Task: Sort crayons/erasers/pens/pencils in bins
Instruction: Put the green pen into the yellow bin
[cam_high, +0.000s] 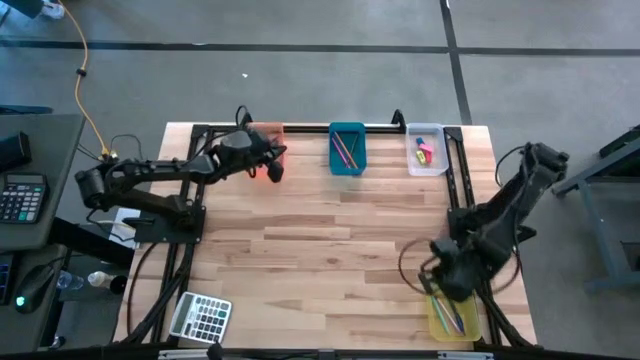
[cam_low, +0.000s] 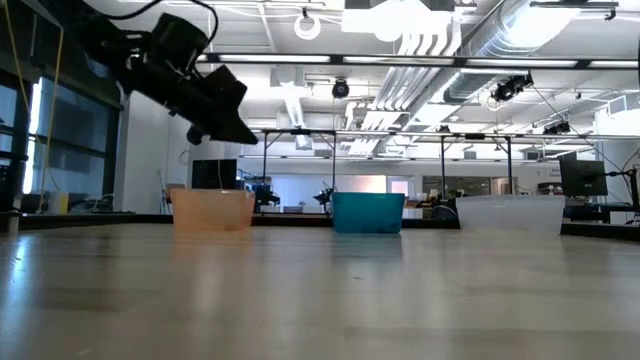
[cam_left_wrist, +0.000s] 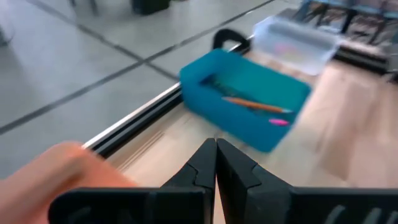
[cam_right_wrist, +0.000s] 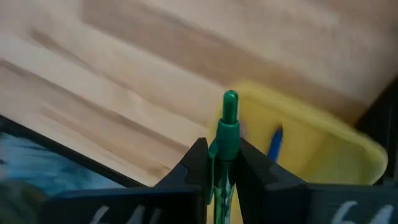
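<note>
My right gripper (cam_right_wrist: 222, 155) is at the table's near right, shut on a teal-green pen (cam_right_wrist: 227, 118) above the near-side rim of the yellow bin (cam_right_wrist: 311, 143). A blue pen (cam_right_wrist: 275, 142) lies in that bin. My left gripper (cam_left_wrist: 216, 155) is shut and empty, raised beside the orange bin (cam_high: 266, 140) at the far left. The teal bin (cam_high: 347, 148) holds orange and pink pencils (cam_left_wrist: 258, 106). The clear bin (cam_high: 427, 148) holds pink and yellow erasers (cam_high: 425, 152). My right gripper pinches the pen's shaft (cam_right_wrist: 225, 142) between its two fingers. The pen lies along the fingers, and its knobbed end (cam_right_wrist: 230, 98) sticks out past the fingertips. It is lifted clear of the table, over the yellow bin's edge.
A grey calculator (cam_high: 200, 318) lies at the table's near left corner. Black frame rails (cam_high: 300, 128) run along the table's far edge behind the bins. Bare wood (cam_high: 330, 240) fills the table's middle. The orange, teal and clear bins stand in a row in the low view (cam_low: 368, 212).
</note>
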